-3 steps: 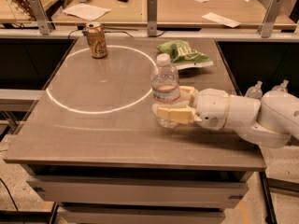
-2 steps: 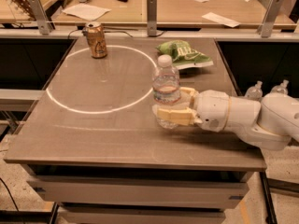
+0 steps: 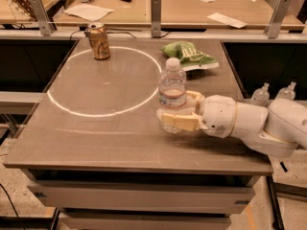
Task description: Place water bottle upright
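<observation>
The water bottle (image 3: 172, 83) stands upright on the brown table (image 3: 110, 138), right of the middle, just outside the white circle's right edge. It is clear plastic with a white cap and a label band. My gripper (image 3: 175, 108) comes in from the right on a white arm (image 3: 249, 126). Its tan fingers (image 3: 181, 121) sit on either side of the bottle's lower half, one in front and one behind, and are opening. The bottle's base rests on the tabletop.
A gold-brown soda can (image 3: 99, 41) stands at the far left of the table, on the white circle (image 3: 72, 110). A green chip bag (image 3: 189, 55) lies at the far right. Two small pump-top bottles (image 3: 274, 93) show beyond the table's right edge. Desks with papers stand behind.
</observation>
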### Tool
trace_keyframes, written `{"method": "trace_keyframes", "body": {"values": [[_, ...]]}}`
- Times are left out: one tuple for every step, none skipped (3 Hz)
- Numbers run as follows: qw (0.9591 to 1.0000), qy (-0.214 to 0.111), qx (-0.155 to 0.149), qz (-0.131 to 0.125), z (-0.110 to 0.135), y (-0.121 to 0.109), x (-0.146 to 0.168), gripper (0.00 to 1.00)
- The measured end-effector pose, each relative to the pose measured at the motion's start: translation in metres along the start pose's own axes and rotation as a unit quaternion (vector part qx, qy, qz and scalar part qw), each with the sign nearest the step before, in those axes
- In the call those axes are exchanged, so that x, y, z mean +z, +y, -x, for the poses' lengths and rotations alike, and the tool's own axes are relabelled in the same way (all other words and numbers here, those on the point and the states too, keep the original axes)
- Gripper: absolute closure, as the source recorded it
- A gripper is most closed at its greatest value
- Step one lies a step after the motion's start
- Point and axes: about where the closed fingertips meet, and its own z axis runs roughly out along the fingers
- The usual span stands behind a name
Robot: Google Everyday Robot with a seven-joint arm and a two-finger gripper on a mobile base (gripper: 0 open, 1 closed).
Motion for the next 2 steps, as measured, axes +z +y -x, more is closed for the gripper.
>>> {"method": "trace_keyframes", "body": {"values": [[1.0000,-0.001,-0.006,0.003,0.0030,0.0002,-0.0018,0.13],[0.9999,0.006,-0.011,0.008,0.0056,0.0005,-0.0043,0.00]]}}
